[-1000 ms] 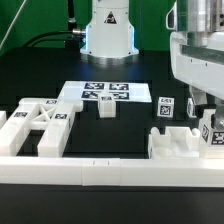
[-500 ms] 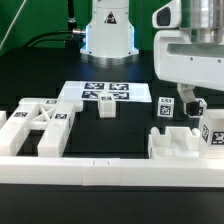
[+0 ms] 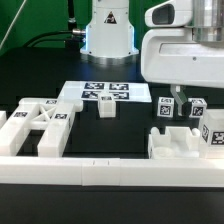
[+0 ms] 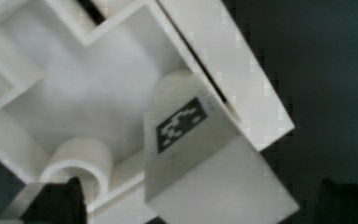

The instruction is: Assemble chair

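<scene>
The arm has swung up and toward the exterior view's left over the past second, lifting the gripper [image 3: 181, 98] off the right-hand chair part [image 3: 180, 142]. Its jaws now stand wide apart, and I see nothing held between them. Along the near edge of the tabletop [image 3: 130, 125] runs the long white border rail [image 3: 100, 172]. Just behind it the chair lies unassembled. A cluster of tagged white pieces [image 3: 38, 125] sits toward the near corner on the exterior view's left. The right-hand chair part sits toward the opposite near corner, with two small tagged uprights [image 3: 167, 105] standing at its back. A small tagged block [image 3: 106, 108] sits mid-table, just in front of the marker board [image 3: 75, 92]. The robot base [image 3: 108, 30] stands toward the far edge. My wrist view fills with blurred white plastic and one tag [image 4: 181, 122].
</scene>
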Robot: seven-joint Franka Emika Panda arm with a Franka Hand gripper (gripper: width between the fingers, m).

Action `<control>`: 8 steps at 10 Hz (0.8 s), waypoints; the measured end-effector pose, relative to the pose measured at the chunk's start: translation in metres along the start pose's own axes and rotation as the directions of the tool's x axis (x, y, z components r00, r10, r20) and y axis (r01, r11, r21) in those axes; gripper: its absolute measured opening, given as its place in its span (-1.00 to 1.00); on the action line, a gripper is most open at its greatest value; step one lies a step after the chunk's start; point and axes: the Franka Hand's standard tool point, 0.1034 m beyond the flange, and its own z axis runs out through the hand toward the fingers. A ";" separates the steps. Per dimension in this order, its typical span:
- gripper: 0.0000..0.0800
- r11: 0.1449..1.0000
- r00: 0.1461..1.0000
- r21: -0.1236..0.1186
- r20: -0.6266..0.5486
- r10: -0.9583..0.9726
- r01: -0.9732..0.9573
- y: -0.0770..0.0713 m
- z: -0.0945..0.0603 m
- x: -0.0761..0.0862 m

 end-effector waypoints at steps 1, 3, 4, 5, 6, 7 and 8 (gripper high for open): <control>0.62 0.998 0.998 -0.021 0.012 -0.064 0.064 0.000 0.000 -0.001; 0.62 0.977 0.978 -0.040 0.014 -0.210 0.210 0.000 0.001 0.000; 0.62 0.957 0.958 -0.050 0.016 -0.285 0.286 0.000 0.003 -0.001; 0.62 0.937 0.939 -0.056 0.020 -0.343 0.344 -0.001 0.005 -0.003; 0.62 0.933 0.934 -0.055 0.021 -0.356 0.357 -0.001 0.006 -0.004; 0.62 0.937 0.938 -0.054 0.018 -0.345 0.346 -0.001 0.008 -0.004; 0.31 0.939 0.941 -0.053 0.017 -0.339 0.339 -0.003 0.010 -0.005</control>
